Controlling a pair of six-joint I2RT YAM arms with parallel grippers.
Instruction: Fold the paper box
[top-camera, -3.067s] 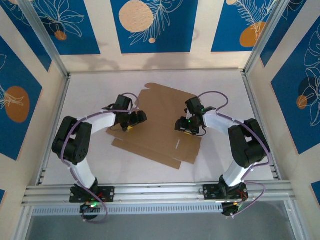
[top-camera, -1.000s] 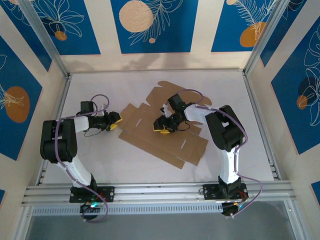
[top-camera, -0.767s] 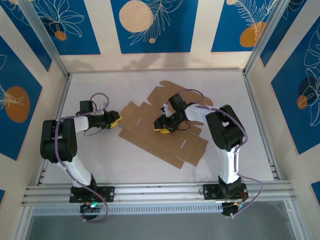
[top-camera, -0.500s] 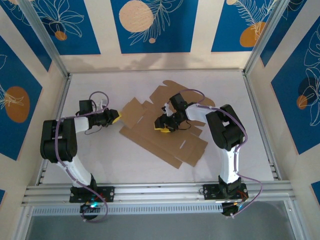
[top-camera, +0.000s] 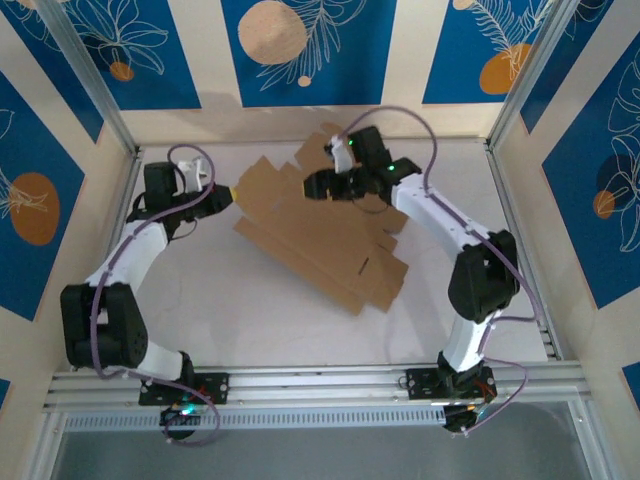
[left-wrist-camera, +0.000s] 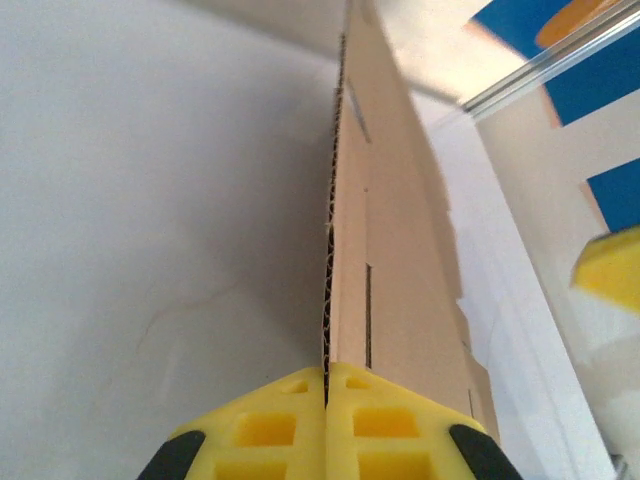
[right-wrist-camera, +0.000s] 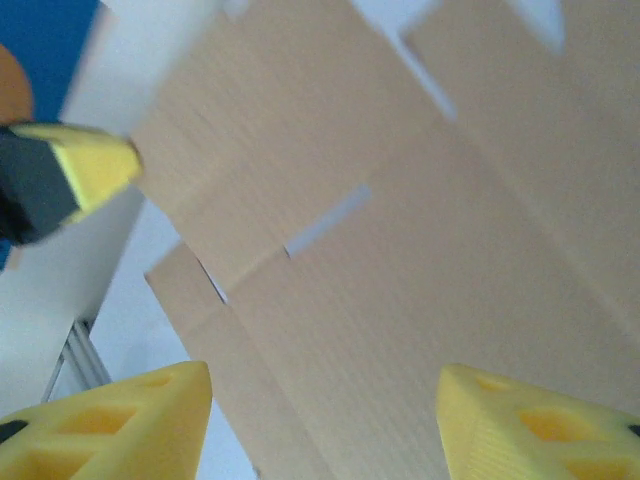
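Top external shows you one paper box (top-camera: 320, 245), an unfolded sheet mid-worktop (top-camera: 200, 290). Your left gripper (top-camera: 232, 193) pinches its left edge; your right gripper (top-camera: 318, 185) is spread wide over its far part. Blue patterned walls (top-camera: 300, 60) enclose the two arms.

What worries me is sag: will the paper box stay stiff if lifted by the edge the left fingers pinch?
Probably stiff: the paper box shows a corrugated edge running straight from the left fingers. Its slots and flaps suggest hinge lines, so outer parts may droop. Being a wide sheet pinched at one edge, it may pivot.
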